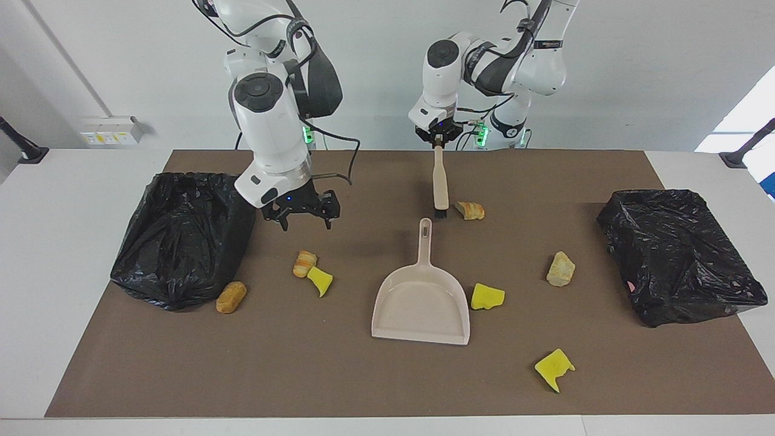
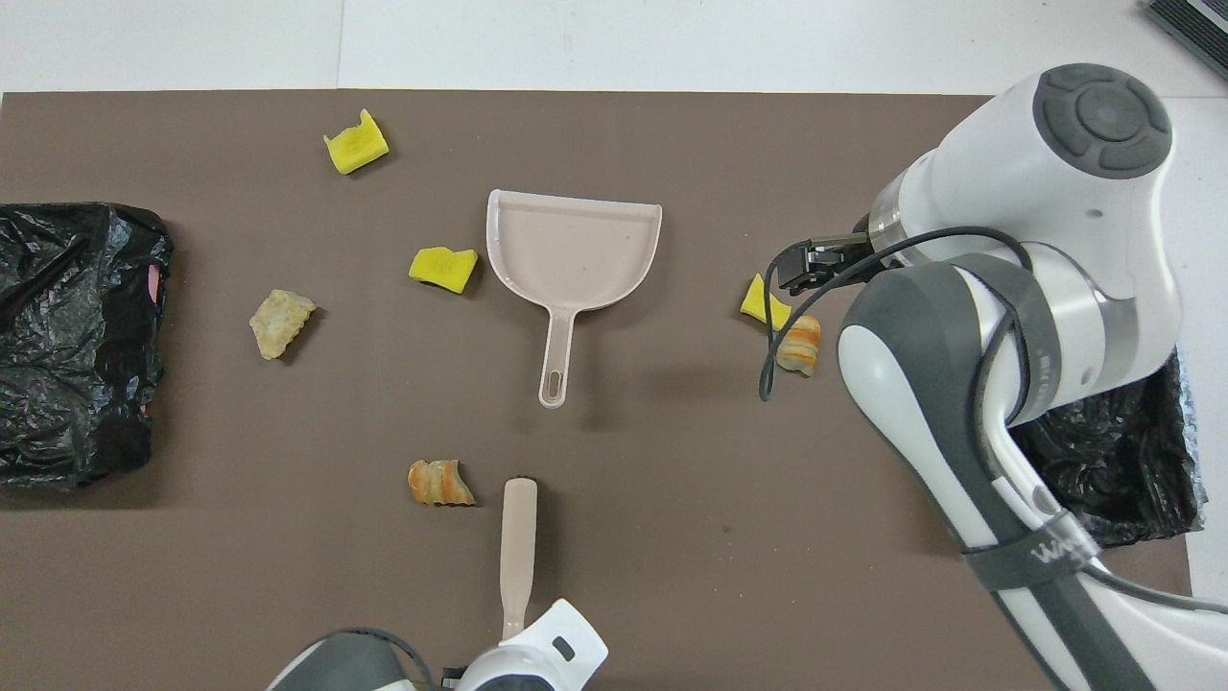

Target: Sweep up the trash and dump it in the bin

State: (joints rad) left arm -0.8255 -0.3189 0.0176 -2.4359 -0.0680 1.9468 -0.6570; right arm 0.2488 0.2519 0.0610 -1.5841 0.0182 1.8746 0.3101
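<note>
My left gripper (image 1: 437, 142) is shut on the handle end of the beige brush (image 1: 441, 181), which hangs bristles down just over the mat, beside a tan piece of trash (image 1: 469, 210). The beige dustpan (image 1: 422, 303) lies flat mid-mat, its handle pointing at the robots. My right gripper (image 1: 307, 221) is open and holds nothing, over the mat above an orange lump (image 1: 304, 263) and a yellow chunk (image 1: 319, 281). More trash: a yellow chunk (image 1: 487, 297) beside the dustpan, a tan lump (image 1: 560, 269), a yellow chunk (image 1: 554, 368), a tan lump (image 1: 231, 297).
A black-bagged bin (image 1: 181, 239) stands at the right arm's end of the table and another black-bagged bin (image 1: 678, 254) at the left arm's end. The brown mat (image 1: 339, 375) covers the working area. The right arm (image 2: 959, 384) hides part of its nearby bin from above.
</note>
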